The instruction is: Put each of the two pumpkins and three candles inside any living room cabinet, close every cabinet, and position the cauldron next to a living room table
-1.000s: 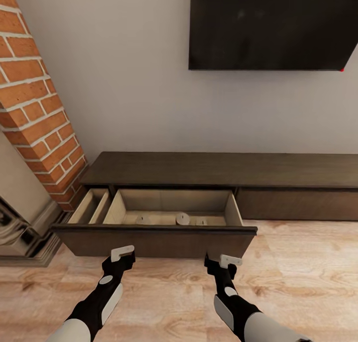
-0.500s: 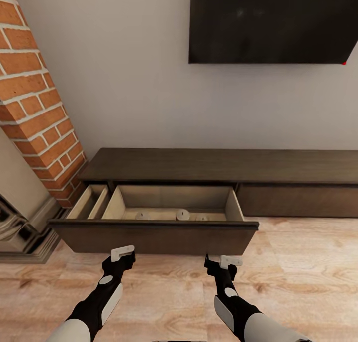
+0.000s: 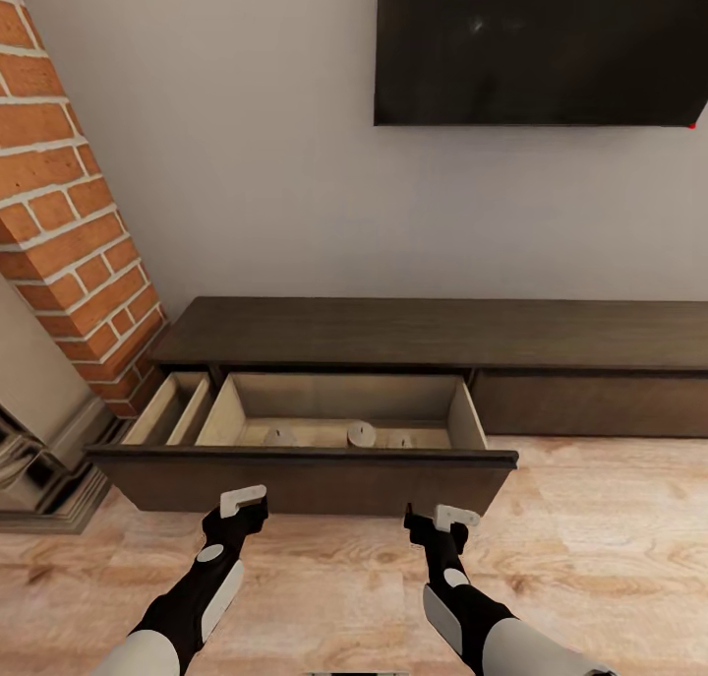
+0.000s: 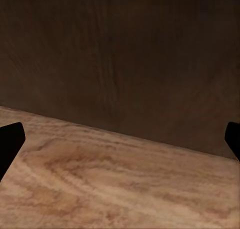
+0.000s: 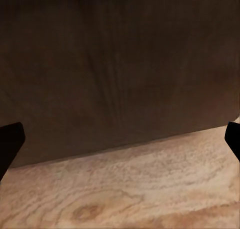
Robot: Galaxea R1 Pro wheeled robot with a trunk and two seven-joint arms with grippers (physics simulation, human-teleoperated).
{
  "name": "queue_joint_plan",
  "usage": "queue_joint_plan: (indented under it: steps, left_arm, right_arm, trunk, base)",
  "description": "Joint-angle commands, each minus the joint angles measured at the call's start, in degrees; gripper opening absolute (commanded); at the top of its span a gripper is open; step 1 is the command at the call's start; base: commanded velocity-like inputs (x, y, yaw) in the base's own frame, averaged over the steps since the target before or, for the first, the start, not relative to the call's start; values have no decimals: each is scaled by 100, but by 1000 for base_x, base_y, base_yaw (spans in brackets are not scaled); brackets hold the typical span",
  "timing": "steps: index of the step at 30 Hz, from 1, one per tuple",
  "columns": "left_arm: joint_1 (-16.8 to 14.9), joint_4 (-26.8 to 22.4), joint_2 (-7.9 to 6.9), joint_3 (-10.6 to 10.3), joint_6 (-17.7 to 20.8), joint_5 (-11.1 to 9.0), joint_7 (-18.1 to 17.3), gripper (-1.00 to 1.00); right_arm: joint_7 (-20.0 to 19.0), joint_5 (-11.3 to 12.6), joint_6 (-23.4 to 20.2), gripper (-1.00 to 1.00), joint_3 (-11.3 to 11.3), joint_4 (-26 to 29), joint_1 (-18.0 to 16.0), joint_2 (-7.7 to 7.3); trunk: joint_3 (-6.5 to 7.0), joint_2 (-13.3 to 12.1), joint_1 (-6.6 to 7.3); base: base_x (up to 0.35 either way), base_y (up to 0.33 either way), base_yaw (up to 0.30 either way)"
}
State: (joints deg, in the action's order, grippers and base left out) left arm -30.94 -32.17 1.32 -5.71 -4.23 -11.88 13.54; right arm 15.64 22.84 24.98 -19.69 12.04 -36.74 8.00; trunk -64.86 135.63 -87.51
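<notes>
The cabinet (image 3: pixel 433 334) is standing at 12 o'clock with its drawer (image 3: pixel 300 479) pulled out, and three candles (image 3: pixel 361 434) are lying inside on the pale bottom. The left gripper (image 3: pixel 236 515) at 7 o'clock and the right gripper (image 3: pixel 433 522) at 5 o'clock are hovering just before the drawer front, both with fingers spread wide and holding nothing.

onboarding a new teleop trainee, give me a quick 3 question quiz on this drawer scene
1. True or false: the cabinet's wide drawer stands pulled open.
2. How many candles show inside that drawer? A) one B) three C) five
3. Fill in: the left gripper and right gripper hover in front of the drawer with jaws ____, holding nothing.

Key: 1 true. 2 B. 3 open.
</notes>
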Motion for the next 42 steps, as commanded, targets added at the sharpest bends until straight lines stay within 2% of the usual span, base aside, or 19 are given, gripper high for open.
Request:
queue_joint_plan:
  steps: [1, 10, 22, 42]
  left_arm:
    - [0, 0, 0, 0, -3, 1, 0, 100]
    - [0, 0, 0, 0, -7, 1, 0, 100]
    - [0, 0, 0, 0, -4, 4, 0, 100]
    - [0, 0, 0, 0, 2, 1, 0, 100]
  right_arm:
    - [0, 0, 6, 100, 0, 0, 0, 0]
    - [0, 1, 16, 100, 0, 0, 0, 0]
    - [0, 1, 16, 100, 0, 0, 0, 0]
    - [0, 1, 14, 100, 9, 0, 0, -7]
  trunk:
    - [0, 0, 0]
    - [0, 0, 0]
    - [0, 0, 0]
    - [0, 0, 0]
  base:
    - [314, 0, 0]
    - [294, 0, 0]
    - [83, 0, 0]
    - [283, 0, 0]
